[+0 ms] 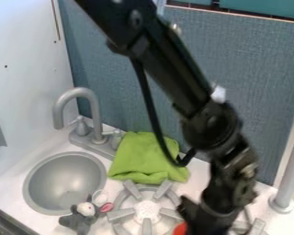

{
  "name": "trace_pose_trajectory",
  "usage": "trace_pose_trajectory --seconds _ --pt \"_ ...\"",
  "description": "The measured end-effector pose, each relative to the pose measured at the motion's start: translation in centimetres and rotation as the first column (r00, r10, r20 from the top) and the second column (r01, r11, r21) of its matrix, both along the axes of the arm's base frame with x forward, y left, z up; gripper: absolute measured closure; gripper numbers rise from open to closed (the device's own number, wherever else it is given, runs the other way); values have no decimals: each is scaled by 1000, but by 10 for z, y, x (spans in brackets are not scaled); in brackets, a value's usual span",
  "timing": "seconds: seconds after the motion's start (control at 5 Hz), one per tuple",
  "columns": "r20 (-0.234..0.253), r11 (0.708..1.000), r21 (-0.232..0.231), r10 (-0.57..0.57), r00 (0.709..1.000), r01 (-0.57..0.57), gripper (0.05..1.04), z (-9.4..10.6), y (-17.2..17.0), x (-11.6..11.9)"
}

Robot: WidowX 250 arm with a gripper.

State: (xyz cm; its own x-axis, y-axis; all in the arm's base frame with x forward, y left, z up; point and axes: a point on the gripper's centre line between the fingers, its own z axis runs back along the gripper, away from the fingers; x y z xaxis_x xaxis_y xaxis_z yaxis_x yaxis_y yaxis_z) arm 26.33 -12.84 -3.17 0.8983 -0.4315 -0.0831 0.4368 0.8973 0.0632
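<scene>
One red-orange object (181,229), partly hidden, sits at the bottom edge beside my single black gripper (197,215), right of one nearly whole grey burner (147,213); I cannot tell whether my grip is clenched, released or grasping it. A second burner (257,226) shows partly behind my arm. One grey plush mouse (80,222) lies between the first burner and one round sink (65,182). Behind are one green cloth (141,158) and one faucet (95,112) with two handles, before one blue-grey panel (254,69).
</scene>
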Motion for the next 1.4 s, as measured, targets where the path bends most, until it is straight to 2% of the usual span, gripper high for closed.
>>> trace_pose_trajectory --seconds 0.2,0.4,0.8,1.0,1.2,1.4 --pt "68 995 -23 -91 993 93 990 18 -31 17" --pt "96 991 -36 -121 988 125 990 21 -43 31" --pt "58 986 -26 -160 985 162 990 -10 -53 43" --pt "76 983 -33 -176 981 179 990 -20 -56 48" --pt "143 977 -59 -195 970 205 990 -26 -61 56" --pt "169 975 -89 -185 968 202 990 -32 -62 54"
